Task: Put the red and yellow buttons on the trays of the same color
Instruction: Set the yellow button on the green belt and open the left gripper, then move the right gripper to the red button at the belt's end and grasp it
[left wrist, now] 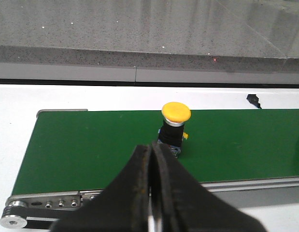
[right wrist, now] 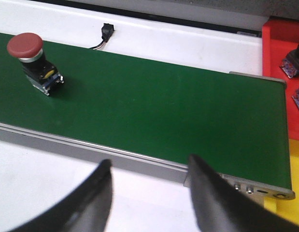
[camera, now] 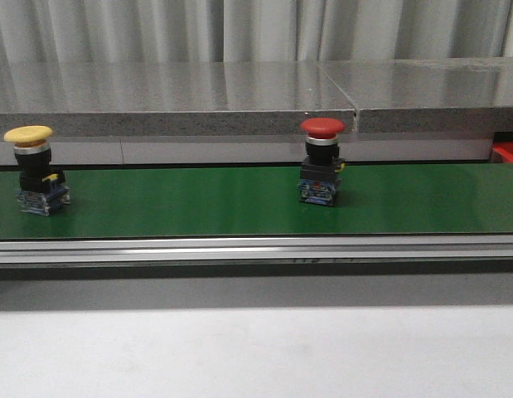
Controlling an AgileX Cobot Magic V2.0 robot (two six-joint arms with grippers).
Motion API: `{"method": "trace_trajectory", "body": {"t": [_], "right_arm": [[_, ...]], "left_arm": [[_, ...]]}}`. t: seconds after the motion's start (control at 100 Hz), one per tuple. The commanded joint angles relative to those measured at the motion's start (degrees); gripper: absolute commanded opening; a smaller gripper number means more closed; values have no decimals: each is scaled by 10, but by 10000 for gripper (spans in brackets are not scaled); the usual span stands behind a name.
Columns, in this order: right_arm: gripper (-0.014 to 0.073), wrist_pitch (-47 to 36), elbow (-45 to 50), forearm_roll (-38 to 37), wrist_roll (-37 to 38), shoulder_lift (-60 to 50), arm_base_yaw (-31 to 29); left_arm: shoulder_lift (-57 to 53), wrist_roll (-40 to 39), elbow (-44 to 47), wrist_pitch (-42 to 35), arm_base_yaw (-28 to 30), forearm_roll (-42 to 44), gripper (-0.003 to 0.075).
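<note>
Left end effector: two black fingers pressed together along their inner edges, tips meeting at a narrow seam, nothing between them; seen only in the left wrist view, where the finger bodies widen toward the wrist and fill the lower centre of the picture. Right end effector: two black fingers spread well apart with a wide gap between the tips, nothing held; seen only in the right wrist view, both fingers tapering to blunt ends. Arms and wrists: neither arm nor either end effector appears in the front view; joint pose cannot be told.
</note>
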Motion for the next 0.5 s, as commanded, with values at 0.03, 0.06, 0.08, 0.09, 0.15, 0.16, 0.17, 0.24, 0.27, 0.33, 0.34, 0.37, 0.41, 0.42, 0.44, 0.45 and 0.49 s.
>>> {"method": "trace_trajectory", "body": {"t": [0.03,0.06,0.08,0.09,0.15,0.16,0.17,0.24,0.27,0.33,0.34,0.37,0.41,0.42,0.44,0.45,0.49], "right_arm": [[666,-20,-15,7,-4,-2,1],[664,-19,-15,7,-4,-2,1],[657,-19,-15,7,-4,0,1],[654,-19,-15,7,-4,1,1],[645,-14,-18,7,-4,6,1],[645,-13,-18,7,-4,9,1],[645,-13,-19,7,-4,10,1],[645,-4,-27,7,-5,29,2],[645,0,-31,7,-10,39,2],[645,6,-43,7,-19,64,2],[645,7,-44,7,-22,66,2],[645,11,-51,7,-24,81,2],[645,17,-61,7,-24,96,3],[645,18,-64,8,-24,102,3],[645,21,-68,8,-24,112,5],[645,22,-71,8,-24,115,5],[645,25,-82,8,-24,135,11]], "left_arm": [[4,1,-15,-47,-5,-6,-19],[4,1,-15,-47,-5,-6,-19],[4,1,-15,-47,-5,-6,-19],[4,1,-15,-47,-5,-6,-19],[4,1,-15,-47,-5,-6,-19],[4,1,-15,-47,-5,-6,-19],[4,1,-15,-47,-5,-6,-19],[4,1,-15,-47,-5,-6,-19],[4,1,-15,-47,-5,-6,-19],[4,1,-15,-47,-5,-6,-19],[4,1,-15,-47,-5,-6,-19],[4,1,-15,-47,-5,-6,-19],[4,1,-15,-47,-5,-6,-19],[4,1,-15,-47,-5,-6,-19],[4,1,-15,-47,-5,-6,-19],[4,1,-15,-47,-6,-6,-19],[4,1,-15,-47,-6,-6,-19]]}}
